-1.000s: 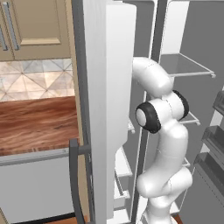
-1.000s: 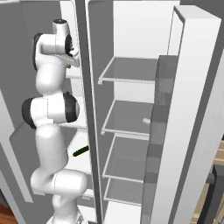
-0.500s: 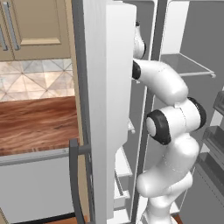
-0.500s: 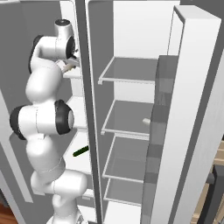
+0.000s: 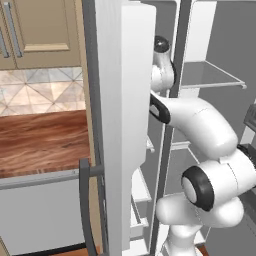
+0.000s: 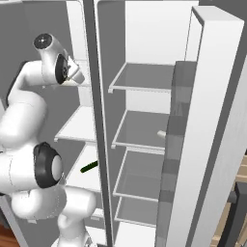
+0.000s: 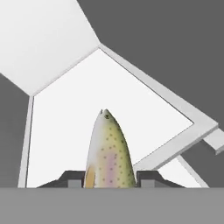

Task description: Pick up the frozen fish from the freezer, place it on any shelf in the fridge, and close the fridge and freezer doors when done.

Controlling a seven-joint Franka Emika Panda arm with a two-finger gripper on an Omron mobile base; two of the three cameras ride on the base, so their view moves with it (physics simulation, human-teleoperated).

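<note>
One speckled yellow-green fish (image 7: 108, 153), pinkish flank, between jaws

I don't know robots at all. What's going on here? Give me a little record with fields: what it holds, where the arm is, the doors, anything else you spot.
Holding: frozen fish, speckled, between the two gripper fingertips
Arm: reaching into the freezer, the narrower compartment with white shelves
Fridge: wider compartment, pale shelves, a small pale item on a middle shelf
Doors: both fridge and freezer doors stand open
Other: a dark green item on a lower freezer shelf; wooden counter beside the refrigerator
</note>
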